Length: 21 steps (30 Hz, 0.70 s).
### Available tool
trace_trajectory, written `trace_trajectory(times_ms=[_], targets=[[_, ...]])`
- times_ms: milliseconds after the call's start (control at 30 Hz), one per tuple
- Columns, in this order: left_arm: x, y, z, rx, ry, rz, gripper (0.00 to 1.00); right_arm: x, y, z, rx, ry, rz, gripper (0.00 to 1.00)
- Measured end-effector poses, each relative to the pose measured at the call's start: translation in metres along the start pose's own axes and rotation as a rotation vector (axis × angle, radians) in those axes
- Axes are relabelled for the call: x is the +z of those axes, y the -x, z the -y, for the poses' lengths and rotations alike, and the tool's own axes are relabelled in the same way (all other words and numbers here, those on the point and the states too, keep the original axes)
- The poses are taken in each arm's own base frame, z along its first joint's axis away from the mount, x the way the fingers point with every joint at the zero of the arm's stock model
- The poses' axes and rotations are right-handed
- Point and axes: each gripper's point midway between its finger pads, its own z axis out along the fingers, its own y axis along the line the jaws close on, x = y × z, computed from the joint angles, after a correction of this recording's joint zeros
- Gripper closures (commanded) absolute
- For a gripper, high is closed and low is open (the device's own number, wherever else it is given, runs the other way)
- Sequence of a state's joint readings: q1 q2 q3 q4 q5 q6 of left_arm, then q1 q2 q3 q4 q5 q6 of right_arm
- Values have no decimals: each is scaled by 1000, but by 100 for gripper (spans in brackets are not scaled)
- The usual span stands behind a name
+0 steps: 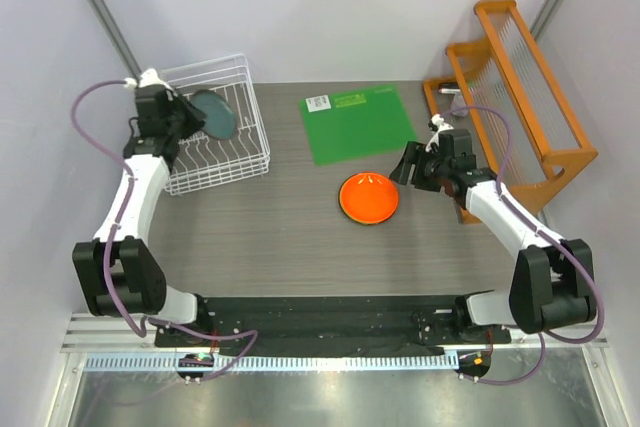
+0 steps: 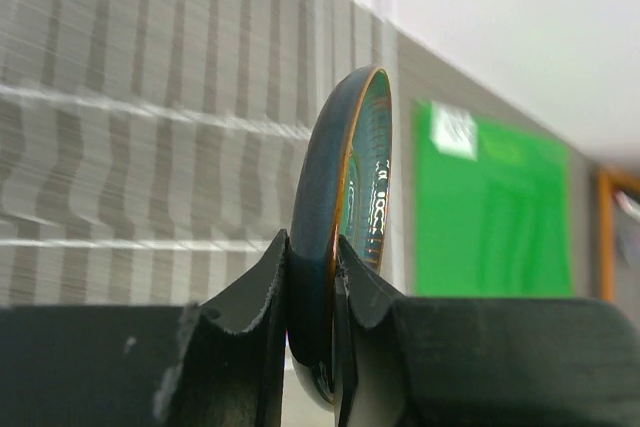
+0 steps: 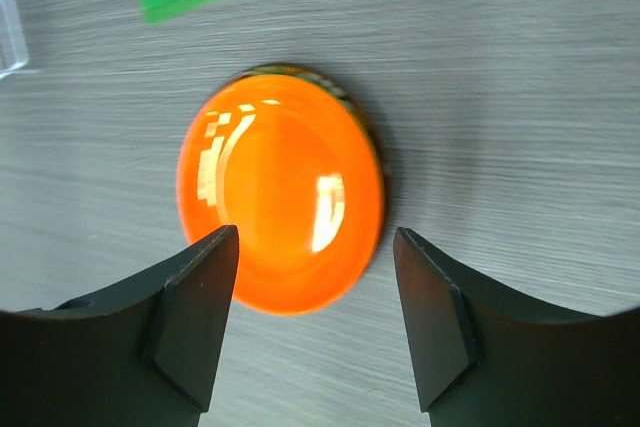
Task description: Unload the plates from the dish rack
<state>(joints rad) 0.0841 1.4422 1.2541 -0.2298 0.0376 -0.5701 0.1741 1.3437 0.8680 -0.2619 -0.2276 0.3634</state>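
Left gripper [image 2: 312, 247] clamps grey-blue plate [image 2: 345, 167] by its rim at rack [image 1: 215, 162], far-left table [image 1: 290, 247] corner; lift straight, clear of wires. Right gripper [image 3: 315, 247] open over orange plate [image 3: 280, 197].

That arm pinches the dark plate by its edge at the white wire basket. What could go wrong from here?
The left gripper grips the dark plate only at its rim, on edge, so it might slip or swing. The plate sits close to the dish rack wires and could snag while leaving. The open right gripper hovers over the orange plate, perhaps crowding the drop spot.
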Motion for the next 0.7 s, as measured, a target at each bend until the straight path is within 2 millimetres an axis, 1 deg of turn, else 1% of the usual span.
trace_trajectory(times_ms=[33, 67, 100, 167, 200, 300, 367, 433, 567, 700], targets=[[-1, -13, 11, 0, -37, -33, 100, -2, 1, -6, 0, 23, 3, 31], [-2, -34, 27, 0, -89, -80, 100, -4, 2, -13, -1, 47, 6, 31], [-3, -48, 36, -3, -122, -113, 100, -6, 4, -18, -2, 68, 10, 31], [-7, -82, 57, -19, -202, -195, 100, -10, 7, -32, -1, 119, 18, 31], [-9, -98, 66, -29, -236, -233, 100, -11, 8, -36, -1, 134, 21, 31], [-18, -135, 84, -58, -311, -319, 100, -14, 11, -50, 3, 186, 27, 31], [-24, -152, 97, -77, -358, -357, 100, -15, 13, -59, 11, 222, 30, 31], [-31, -165, 111, -88, -406, -383, 100, -17, 14, -67, 20, 258, 33, 31], [-46, -183, 144, -102, -511, -415, 100, -18, 22, -84, 35, 336, 53, 31], [-60, -199, 171, -93, -591, -447, 100, -14, 24, -96, 50, 403, 57, 31]])
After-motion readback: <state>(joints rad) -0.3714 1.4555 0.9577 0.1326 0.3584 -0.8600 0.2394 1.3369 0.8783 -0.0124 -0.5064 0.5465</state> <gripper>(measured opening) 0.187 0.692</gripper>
